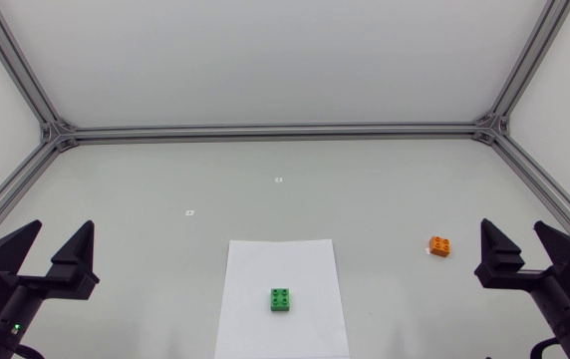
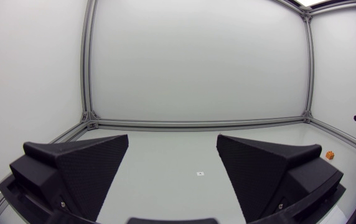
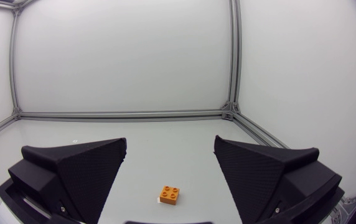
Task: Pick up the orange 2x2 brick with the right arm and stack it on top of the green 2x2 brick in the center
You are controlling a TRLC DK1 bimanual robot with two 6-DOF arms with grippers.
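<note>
The orange 2x2 brick (image 1: 440, 245) lies on the table right of centre; in the right wrist view the orange brick (image 3: 169, 195) sits on the table just ahead of and between my open fingers. The green 2x2 brick (image 1: 281, 299) rests on a white paper sheet (image 1: 280, 259) in the middle. My right gripper (image 1: 520, 246) hovers open at the right edge, a short way right of the orange brick. My left gripper (image 1: 56, 251) stands open at the left edge with nothing in it. From the left wrist view the orange brick (image 2: 330, 154) is a small far-off spot.
An aluminium frame (image 1: 275, 131) runs along the table's back and sides. Two small white markers (image 1: 190, 211) (image 1: 278, 179) lie on the table behind the paper.
</note>
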